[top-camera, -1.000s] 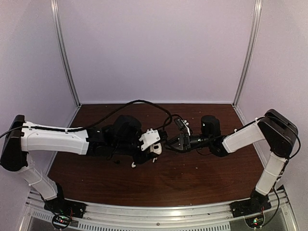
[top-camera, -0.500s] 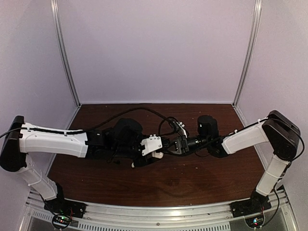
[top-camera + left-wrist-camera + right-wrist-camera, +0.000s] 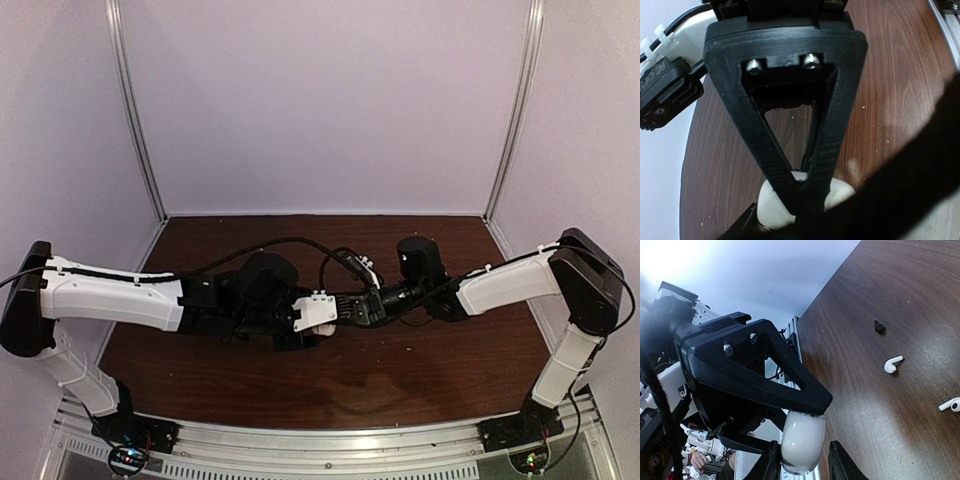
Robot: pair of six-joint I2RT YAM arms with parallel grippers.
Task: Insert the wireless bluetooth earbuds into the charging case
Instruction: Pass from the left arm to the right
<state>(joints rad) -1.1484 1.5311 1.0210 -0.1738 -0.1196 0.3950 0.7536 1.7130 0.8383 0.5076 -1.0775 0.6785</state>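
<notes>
I see one white stemmed plastic earbud (image 3: 893,364), a second white earbud (image 3: 950,404) and a tiny black plastic earbud (image 3: 879,327), all loose on the dark brown wooden table (image 3: 900,290). The glossy white pebble-shaped charging case (image 3: 801,440) is clamped in the left gripper (image 3: 792,425). The right gripper (image 3: 802,464) straddles it; I cannot tell whether it grips.

A dark wood-grain table (image 3: 900,290) carries a black earbud (image 3: 879,327), a white earbud (image 3: 893,364) near it, and a second white earbud (image 3: 950,404) farther along.
</notes>
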